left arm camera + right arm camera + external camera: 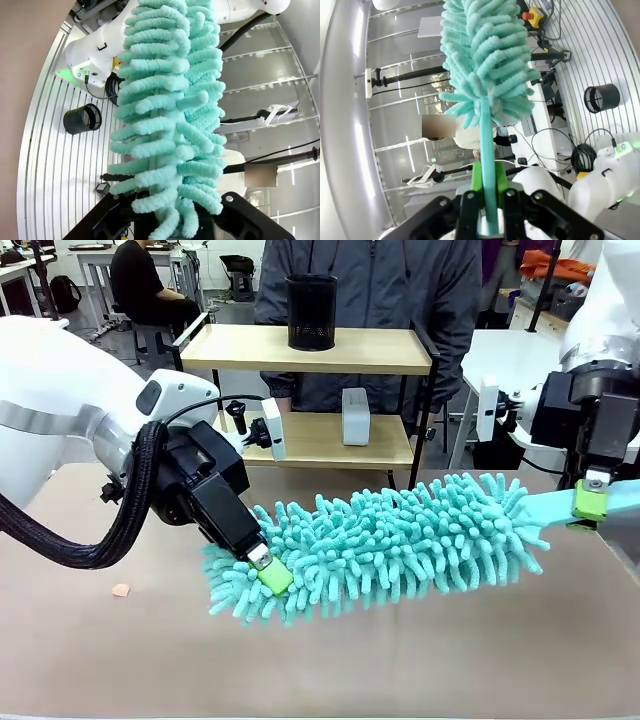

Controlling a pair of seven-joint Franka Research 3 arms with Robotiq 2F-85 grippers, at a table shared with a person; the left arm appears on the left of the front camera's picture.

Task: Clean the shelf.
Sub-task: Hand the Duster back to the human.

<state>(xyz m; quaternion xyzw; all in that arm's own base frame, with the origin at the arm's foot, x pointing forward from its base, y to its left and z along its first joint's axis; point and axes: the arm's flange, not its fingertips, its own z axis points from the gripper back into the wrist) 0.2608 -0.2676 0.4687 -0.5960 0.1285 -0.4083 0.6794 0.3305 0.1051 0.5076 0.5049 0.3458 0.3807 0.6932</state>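
Front camera: robot's side, facing far across the table [90, 660] toward the shelf [310, 350]. Both wrist cameras: very close, looking along a teal duster [390, 540] [170, 125] [490, 60], shared by every view.

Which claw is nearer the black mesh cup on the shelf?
Left. The left claw grips the duster's fluffy end below the cup; the right claw holds the handle far right.
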